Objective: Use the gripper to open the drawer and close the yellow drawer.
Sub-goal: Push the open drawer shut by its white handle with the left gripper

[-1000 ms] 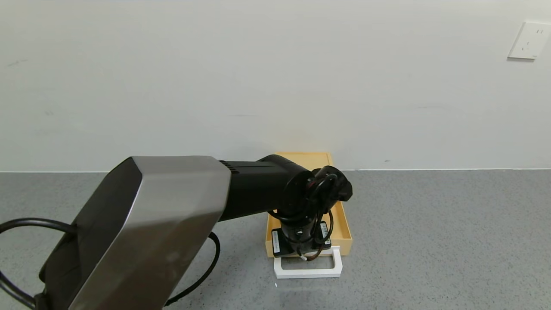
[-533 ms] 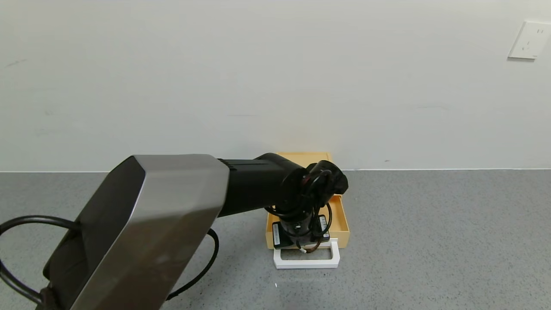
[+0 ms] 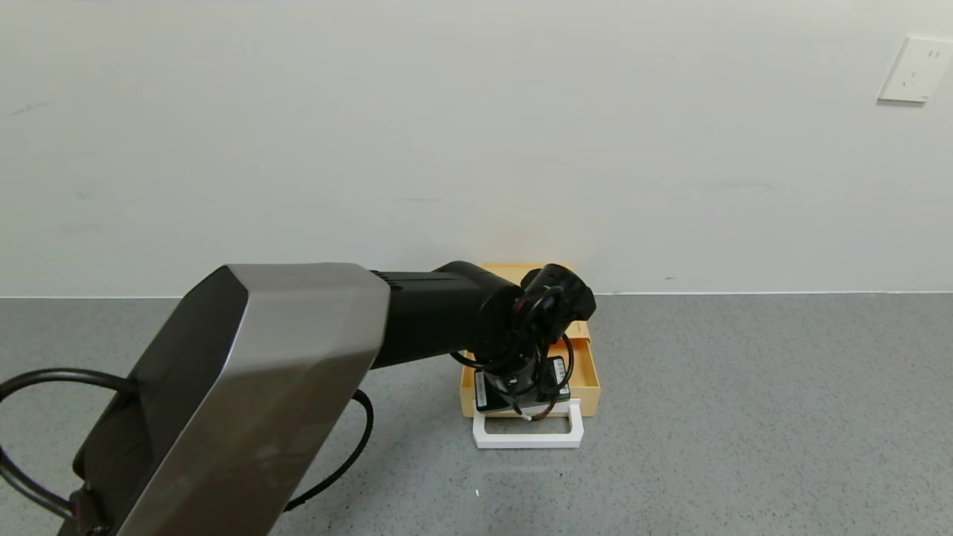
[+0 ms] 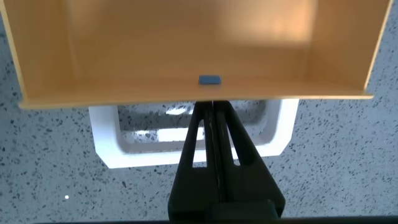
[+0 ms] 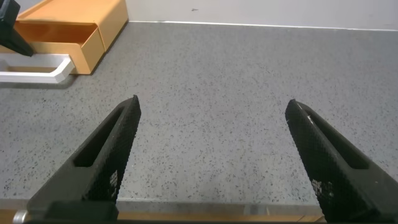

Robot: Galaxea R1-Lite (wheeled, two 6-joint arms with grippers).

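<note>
Grey speckled counter (image 3: 744, 387) against a plain pale wall (image 3: 476, 149); a white socket plate (image 3: 914, 70) sits at about 2 o'clock in the head view.

Drawer (image 3: 582, 376): yellow box standing against the wall at roughly 12 o'clock from the robot, its tray partly pulled out toward the robot. Tray interior looks empty except for a small blue tab (image 4: 209, 79) on the inside of the front panel. White loop handle (image 3: 527, 435) projects from the front at 6 o'clock of the box and lies low over the counter.

Left gripper (image 4: 214, 112): reaches down over the tray front. In the left wrist view the two black fingers (image 4: 189, 146) are pressed together into one narrow wedge, with the tip at the tray's front edge, inside the opening of the loop. Nothing is pinched. Judgement: closed fingers inside the loop work as a hook or pusher, so the arm can drag the tray either way without clamping the thin handle bar. With the tray only partly out, I cannot say from this moment alone whether it is on the opening or closing stroke.

Right gripper (image 5: 211, 162): parked low over bare counter, well apart from the drawer, which lies at about 10 o'clock from it. Fingers spread wide, holding nothing.
</note>
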